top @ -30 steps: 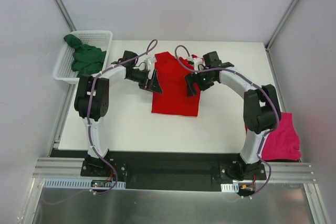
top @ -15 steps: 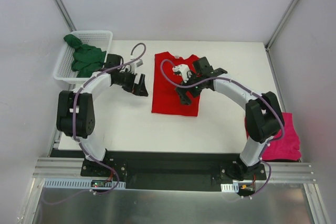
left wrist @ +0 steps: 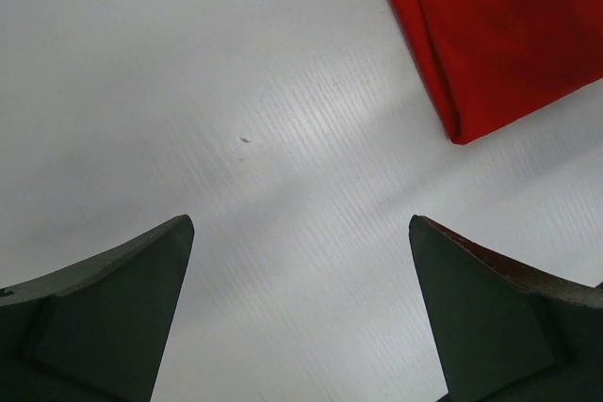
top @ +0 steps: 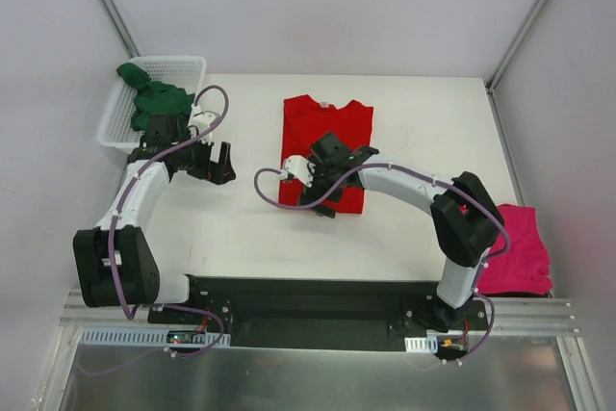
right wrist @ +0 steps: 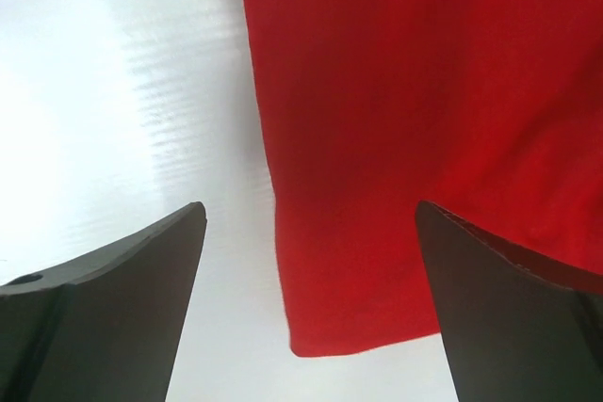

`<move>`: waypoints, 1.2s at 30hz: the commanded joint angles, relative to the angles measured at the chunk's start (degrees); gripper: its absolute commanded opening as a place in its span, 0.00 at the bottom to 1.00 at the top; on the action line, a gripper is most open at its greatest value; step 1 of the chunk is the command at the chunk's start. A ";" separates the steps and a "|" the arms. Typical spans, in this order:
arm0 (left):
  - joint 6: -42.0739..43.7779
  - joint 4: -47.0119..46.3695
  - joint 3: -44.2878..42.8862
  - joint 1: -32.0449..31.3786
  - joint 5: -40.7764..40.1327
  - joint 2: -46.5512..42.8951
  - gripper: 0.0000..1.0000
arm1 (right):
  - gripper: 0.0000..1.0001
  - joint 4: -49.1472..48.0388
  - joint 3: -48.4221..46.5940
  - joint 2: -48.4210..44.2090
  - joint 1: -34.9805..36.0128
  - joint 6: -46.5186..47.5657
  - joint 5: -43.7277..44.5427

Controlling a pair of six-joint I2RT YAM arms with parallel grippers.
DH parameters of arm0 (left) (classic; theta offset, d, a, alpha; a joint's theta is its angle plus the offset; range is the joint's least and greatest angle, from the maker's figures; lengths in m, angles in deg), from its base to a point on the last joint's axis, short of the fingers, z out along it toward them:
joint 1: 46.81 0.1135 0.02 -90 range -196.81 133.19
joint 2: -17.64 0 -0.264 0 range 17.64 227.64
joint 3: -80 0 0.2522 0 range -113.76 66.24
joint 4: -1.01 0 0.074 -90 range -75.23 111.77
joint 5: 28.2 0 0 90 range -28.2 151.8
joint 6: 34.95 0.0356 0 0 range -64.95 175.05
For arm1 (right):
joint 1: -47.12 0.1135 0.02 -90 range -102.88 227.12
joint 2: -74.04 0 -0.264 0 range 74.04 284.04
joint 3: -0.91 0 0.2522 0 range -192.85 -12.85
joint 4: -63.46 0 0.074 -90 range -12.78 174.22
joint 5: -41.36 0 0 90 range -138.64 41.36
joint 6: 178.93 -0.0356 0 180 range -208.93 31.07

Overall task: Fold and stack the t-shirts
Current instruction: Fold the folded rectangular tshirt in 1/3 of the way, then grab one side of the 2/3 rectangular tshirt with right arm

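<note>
Top external view, from the left: a green tee (top: 154, 111) is seen heaped in the basket (top: 188, 63) beside the table's (top: 414, 113) far left corner. It is not yet folded and is presumably kept there until its turn. Just right of the basket, the left gripper (top: 219, 163) is held well above bare table, its jaws spread wide with nothing between them. In the left wrist view only white surface and a corner of red cloth are seen ahead. This arm is judged to be drawn aside so that room is left for the other.

At mid-table the red tee (top: 327, 127) is laid flat, collar at the far end, sleeves tucked in so that a long rectangle is formed. The right gripper (top: 316, 197) is poised at that rectangle's near left corner, jaws wide apart and empty. In the right wrist view the hem corner is framed between them, so a pinch there for the next fold seems intended; whether cloth is touched cannot be told.

By the near right corner a pink tee (top: 520, 257) is laid, partly hidden by the right arm, likely as the start of the stack.
</note>
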 commanded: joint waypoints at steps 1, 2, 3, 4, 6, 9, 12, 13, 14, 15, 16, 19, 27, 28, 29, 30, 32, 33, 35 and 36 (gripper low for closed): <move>1.53 1.61 3.24 0.08 -0.85 -5.02 0.99 | 0.96 2.48 0.32 1.39 2.38 8.93 14.73; 1.45 1.61 3.60 0.08 -0.94 -6.07 0.99 | 0.96 3.10 0.06 1.83 2.82 9.37 16.60; 1.27 1.69 3.95 -0.01 -1.02 -6.51 0.99 | 0.96 4.23 -0.03 2.01 2.91 10.24 18.19; 1.27 1.69 4.39 0.08 -1.02 -7.21 0.99 | 0.96 4.94 0.14 2.01 3.17 10.51 18.72; 1.01 1.61 4.92 0.08 -1.20 -7.83 0.99 | 0.97 5.56 0.93 1.22 3.78 10.87 19.78; 1.01 1.69 5.71 0.08 -1.20 -8.80 0.99 | 0.97 5.47 2.95 0.87 5.54 11.92 21.97; 1.09 1.61 6.59 0.08 -1.38 -9.42 0.99 | 0.97 6.35 3.39 0.60 7.21 11.48 21.89; 1.09 1.69 6.94 0.08 -1.46 -9.59 0.99 | 0.97 6.61 3.57 0.43 8.17 11.31 21.72; 1.01 1.69 7.11 0.08 -1.55 -9.77 0.99 | 0.97 6.88 3.31 0.34 8.70 10.52 21.46; 1.09 1.69 7.20 -0.01 -1.29 -9.94 0.99 | 0.97 7.84 3.13 -0.01 9.14 9.99 20.32; 1.01 1.61 7.38 0.08 -1.29 -10.12 0.99 | 0.97 8.28 2.87 -0.19 9.85 9.38 19.61; 0.66 1.69 7.64 0.17 -0.85 -10.56 0.99 | 0.96 9.08 1.46 -0.02 10.73 7.71 17.77; 0.30 1.87 8.08 0.08 0.03 -11.26 0.99 | 0.99 10.83 -4.95 4.55 9.94 6.13 15.04; 0.48 1.96 7.91 0.08 0.12 -11.35 0.99 | 0.97 11.36 -7.05 5.17 9.59 5.77 14.78; 0.39 1.96 7.82 0.08 0.21 -11.27 0.99 | 0.89 12.67 -7.94 6.56 9.41 5.68 14.34; 0.39 2.05 7.73 0.17 0.29 -11.26 0.99 | 0.80 13.38 -8.82 7.10 9.33 5.51 13.81; 0.22 2.13 7.47 0.08 0.73 -11.09 0.99 | 0.72 14.52 -10.05 8.24 9.32 4.81 13.46; 0.22 2.13 7.38 0.08 0.99 -11.00 0.99 | 0.70 14.44 -10.05 8.68 9.32 4.63 13.54; 0.04 2.13 7.29 0.08 1.35 -10.91 0.99 | 0.68 13.83 -9.44 8.69 9.24 4.45 13.54; 0.04 2.13 7.29 0.08 1.52 -10.83 0.99 | 0.66 13.74 -9.27 8.60 9.32 4.45 13.54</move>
